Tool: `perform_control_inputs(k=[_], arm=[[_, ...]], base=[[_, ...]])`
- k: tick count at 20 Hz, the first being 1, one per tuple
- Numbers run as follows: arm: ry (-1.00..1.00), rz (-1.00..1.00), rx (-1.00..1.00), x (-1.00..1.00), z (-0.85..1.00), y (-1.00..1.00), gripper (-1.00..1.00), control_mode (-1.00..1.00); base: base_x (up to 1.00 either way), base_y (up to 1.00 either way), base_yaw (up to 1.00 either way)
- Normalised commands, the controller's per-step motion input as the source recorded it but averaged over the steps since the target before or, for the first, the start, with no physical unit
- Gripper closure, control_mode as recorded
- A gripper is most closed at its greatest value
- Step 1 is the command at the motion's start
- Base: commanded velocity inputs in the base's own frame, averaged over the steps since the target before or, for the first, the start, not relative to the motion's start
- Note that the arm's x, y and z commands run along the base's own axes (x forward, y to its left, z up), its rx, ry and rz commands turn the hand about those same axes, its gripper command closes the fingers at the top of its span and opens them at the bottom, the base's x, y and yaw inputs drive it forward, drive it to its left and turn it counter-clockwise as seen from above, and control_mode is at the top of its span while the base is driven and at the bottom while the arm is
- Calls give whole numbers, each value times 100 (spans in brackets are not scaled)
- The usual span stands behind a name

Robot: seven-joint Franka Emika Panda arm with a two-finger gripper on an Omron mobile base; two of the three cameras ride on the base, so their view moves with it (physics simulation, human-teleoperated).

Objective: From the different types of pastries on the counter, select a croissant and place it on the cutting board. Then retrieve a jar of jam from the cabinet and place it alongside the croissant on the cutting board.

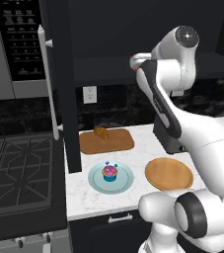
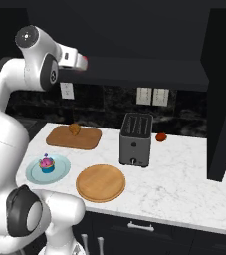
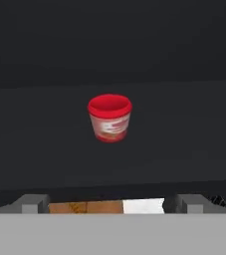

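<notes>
Croissant (image 1: 101,133) already on cutting board (image 1: 106,142) well below tool (image 3: 109,205), whose fingers stand apart, aimed at jam jar (image 3: 110,118) straight ahead on cabinet shelf (image 3: 184,134) for pickup.

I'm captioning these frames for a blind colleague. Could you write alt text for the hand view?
A small red jar stands upright on a dark cabinet shelf, straight ahead of the camera. Two dark pincer fingertips rise at the bottom, spread apart, with nothing between them. Between the tips, below the shelf, a strip of brown cutting board and white counter shows.
</notes>
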Motion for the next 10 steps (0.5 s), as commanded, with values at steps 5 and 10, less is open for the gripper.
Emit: perform_control_inputs(k=[5, 10], arm=[[6, 0, 0, 46, 0, 0, -100, -100], [2, 0, 0, 38, -5, 0, -100, -100]], base=[[0, 0, 0], [0, 0, 0]])
